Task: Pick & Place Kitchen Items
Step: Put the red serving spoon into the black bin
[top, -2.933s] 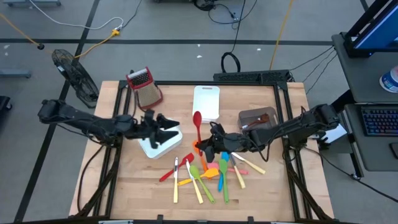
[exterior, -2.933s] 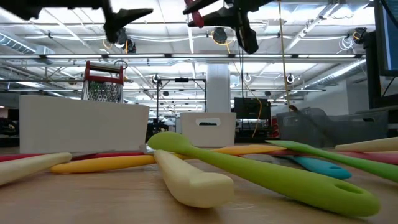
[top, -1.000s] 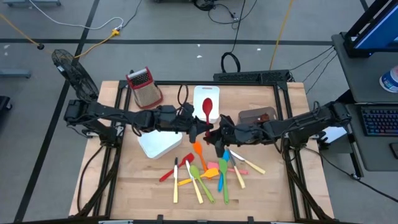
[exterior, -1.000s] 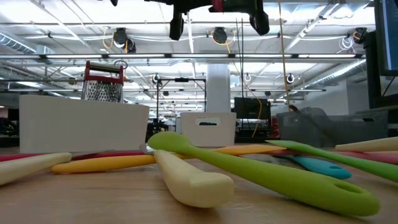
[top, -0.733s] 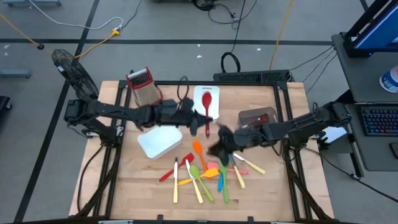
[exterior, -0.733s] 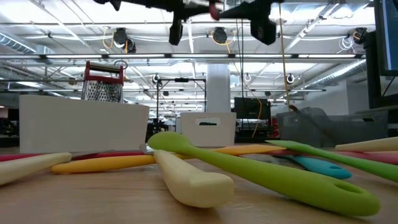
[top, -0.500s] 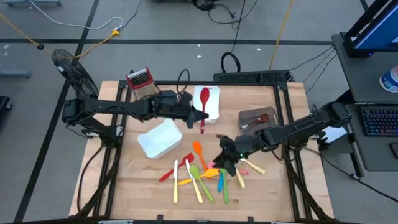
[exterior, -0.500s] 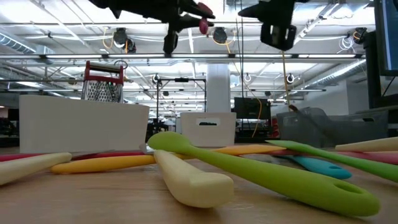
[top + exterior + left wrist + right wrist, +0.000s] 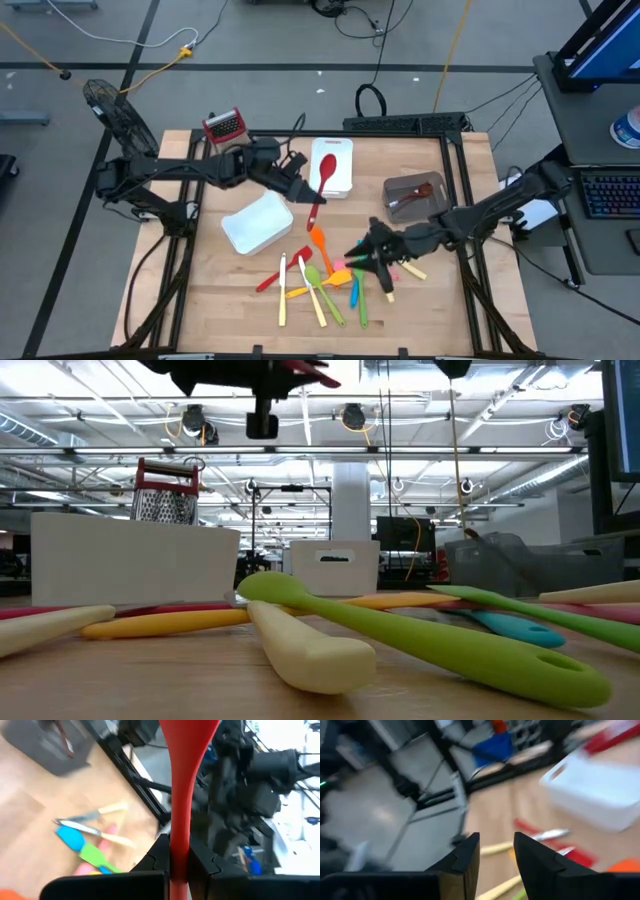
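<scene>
Overhead, grey bin (image 9: pixel 413 195) — brown utensil (image 9: pixel 421 195) inside

Parted fingers (image 9: pixel 465 860) above utensils

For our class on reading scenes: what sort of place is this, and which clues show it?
Probably a robotics lab or workshop: a wooden table on a bare concrete floor with trailing cables, and exposed ceiling beams and lights behind.

A spoon (image 9: pixel 321 183) is hanging in the left gripper (image 9: pixel 300 193) between two bins (image 9: pixel 258 222) (image 9: pixel 332 165). The utensils (image 9: pixel 325 280) are lying in front, with the right gripper (image 9: pixel 366 256) over them. The grater (image 9: pixel 222 127) is standing behind.
</scene>
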Tool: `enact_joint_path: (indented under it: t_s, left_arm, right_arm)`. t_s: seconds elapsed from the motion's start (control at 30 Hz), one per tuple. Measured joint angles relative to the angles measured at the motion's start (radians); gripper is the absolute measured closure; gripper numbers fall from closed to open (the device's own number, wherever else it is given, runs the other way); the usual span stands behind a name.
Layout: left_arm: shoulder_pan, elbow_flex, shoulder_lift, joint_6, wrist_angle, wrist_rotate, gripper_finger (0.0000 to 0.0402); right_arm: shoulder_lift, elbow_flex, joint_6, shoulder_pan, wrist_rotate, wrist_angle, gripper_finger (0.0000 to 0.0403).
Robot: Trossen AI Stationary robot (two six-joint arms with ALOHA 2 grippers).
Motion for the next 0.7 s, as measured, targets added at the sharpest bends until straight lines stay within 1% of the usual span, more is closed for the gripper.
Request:
enact_joint_path:
  t_s: [0.1, 0.17, 0.27, 0.33, 0.43, 0.53, 0.7]
  left_arm:
    - [-0.021, 0.0, 0.0, -0.05, 0.001, 0.017, 0.0381]
    - [-0.035, 0.0, 0.0, -0.088, 0.024, 0.018, 0.0381]
    - [-0.056, 0.0, 0.0, -0.144, 0.076, 0.021, 0.0381]
    - [-0.066, 0.0, 0.003, -0.194, 0.111, 0.022, 0.0381]
    - [-0.074, 0.0, 0.004, -0.266, 0.158, 0.019, 0.0381]
    - [-0.075, 0.0, 0.004, -0.333, 0.202, 0.002, 0.0381]
    - [-0.075, 0.0, 0.005, -0.426, 0.21, -0.032, 0.0381]
  right_arm:
    - [-0.048, 0.0, -0.12, 0.011, 0.108, 0.0, 0.0306]
    - [-0.075, 0.0, -0.244, 0.017, 0.132, 0.002, 0.0314]
    - [-0.091, 0.0, -0.449, 0.017, 0.126, 0.035, 0.0325]
    - [-0.091, 0.0, -0.577, 0.017, 0.115, 0.093, 0.0331]
    - [-0.092, 0.0, -0.743, 0.016, 0.051, 0.155, 0.0338]
    - [-0.092, 0.0, -0.84, 0.017, 0.045, 0.174, 0.0345]
    - [-0.088, 0.0, -1.019, 0.02, 0.054, 0.177, 0.0354]
